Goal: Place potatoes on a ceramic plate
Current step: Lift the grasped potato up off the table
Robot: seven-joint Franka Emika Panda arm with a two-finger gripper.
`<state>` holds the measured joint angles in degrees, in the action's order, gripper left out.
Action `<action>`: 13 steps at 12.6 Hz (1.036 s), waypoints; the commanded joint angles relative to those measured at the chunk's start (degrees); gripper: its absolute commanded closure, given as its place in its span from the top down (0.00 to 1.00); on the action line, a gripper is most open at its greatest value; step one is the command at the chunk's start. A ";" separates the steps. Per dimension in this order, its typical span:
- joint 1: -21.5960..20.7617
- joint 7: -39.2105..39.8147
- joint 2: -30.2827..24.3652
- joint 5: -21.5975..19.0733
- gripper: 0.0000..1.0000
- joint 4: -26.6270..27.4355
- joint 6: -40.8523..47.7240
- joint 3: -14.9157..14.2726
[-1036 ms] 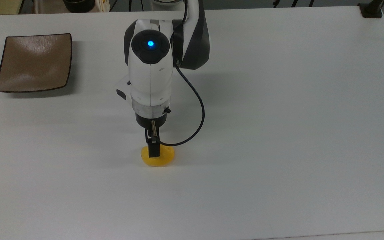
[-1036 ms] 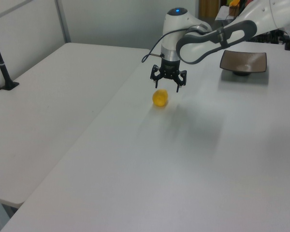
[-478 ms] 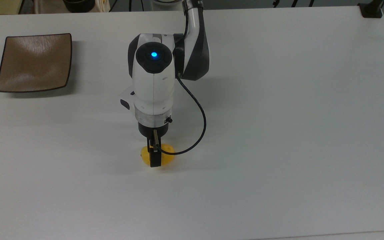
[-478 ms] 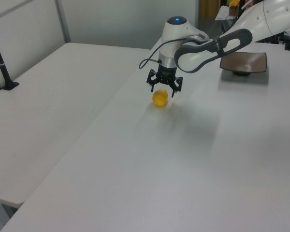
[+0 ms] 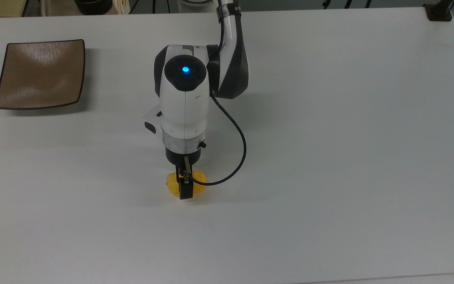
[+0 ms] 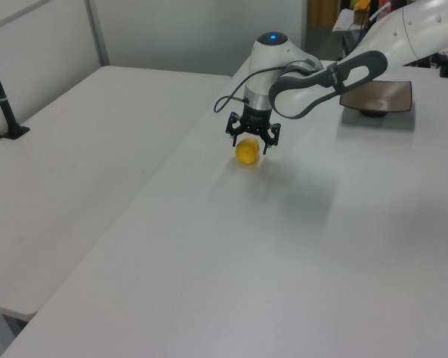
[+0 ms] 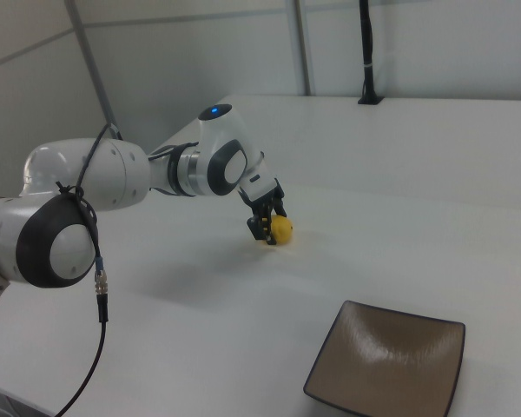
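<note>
While the white table (image 5: 329,157) spreads wide under grey walls, I count one potato (image 5: 186,185), one ceramic plate (image 5: 40,73) and one gripper (image 5: 184,185). My fingers (image 6: 234,136) hang spread apart around the yellow lump at the top view's lower centre, one on each side, not yet squeezing it. That plate sits well apart, upper left of the top view.

A laboratory or test room, by appearance; bare white tables (image 6: 97,149) pushed together, plain grey wall panels (image 7: 200,52). A black clamped pole (image 6: 1,89) stands at one table's edge; cables (image 5: 231,157) trail.
</note>
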<state>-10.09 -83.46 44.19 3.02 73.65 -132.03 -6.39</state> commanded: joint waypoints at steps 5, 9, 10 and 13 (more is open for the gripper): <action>-0.45 2.08 0.28 0.76 0.00 -0.26 -0.78 -0.03; -0.54 6.11 -2.78 0.33 0.00 1.31 0.01 -0.03; -0.46 6.64 -4.45 0.06 0.00 2.28 0.10 0.06; -1.07 9.36 -10.51 -0.20 0.00 6.14 1.24 0.06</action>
<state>-10.21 -77.65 41.67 3.27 73.61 -132.03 -6.17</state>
